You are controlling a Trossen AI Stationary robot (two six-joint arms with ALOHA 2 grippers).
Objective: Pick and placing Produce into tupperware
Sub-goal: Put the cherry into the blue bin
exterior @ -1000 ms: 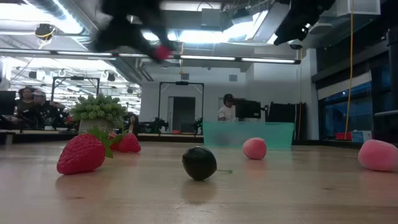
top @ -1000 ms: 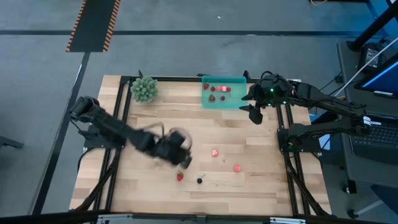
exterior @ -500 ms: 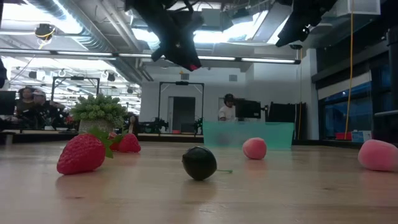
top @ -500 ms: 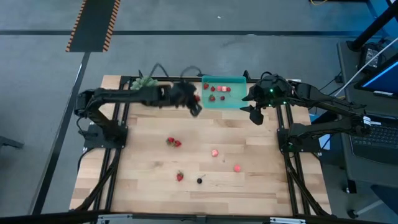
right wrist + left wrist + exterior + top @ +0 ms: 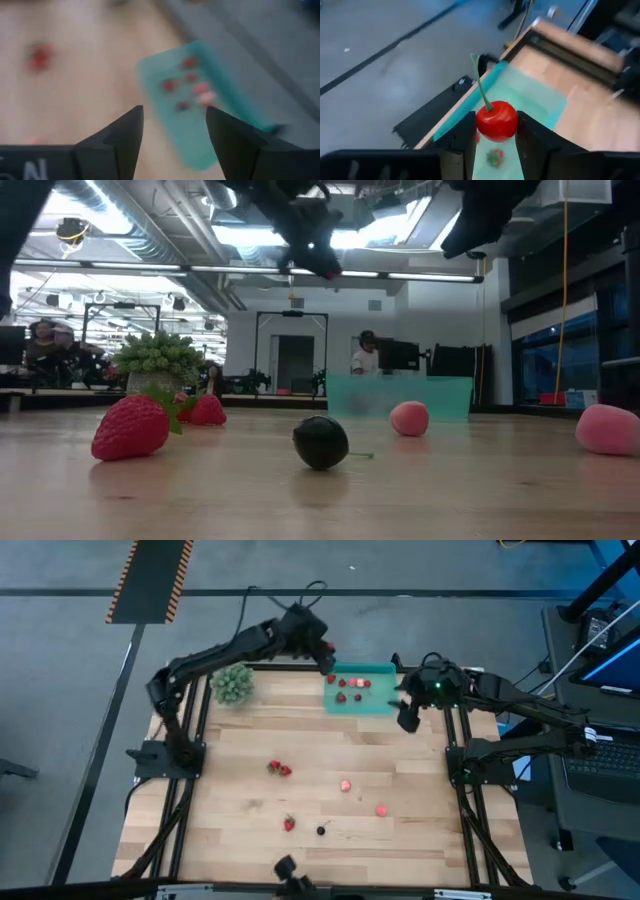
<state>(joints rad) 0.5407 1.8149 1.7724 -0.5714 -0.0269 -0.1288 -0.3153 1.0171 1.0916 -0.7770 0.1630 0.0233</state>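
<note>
Now riding high over the teal tray's [image 5: 360, 688] far left corner: a red cherry [image 5: 496, 120], pinched between the left gripper's [image 5: 325, 648] fingers after a fast swing up from mid-table. Probably dropping next. Waiting beside the tray, right gripper [image 5: 407, 718] gaping, empty.

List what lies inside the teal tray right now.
Inside the teal tray lie several small red and pink fruit pieces. The left gripper, gripping a red cherry, covers its far left corner.
</note>
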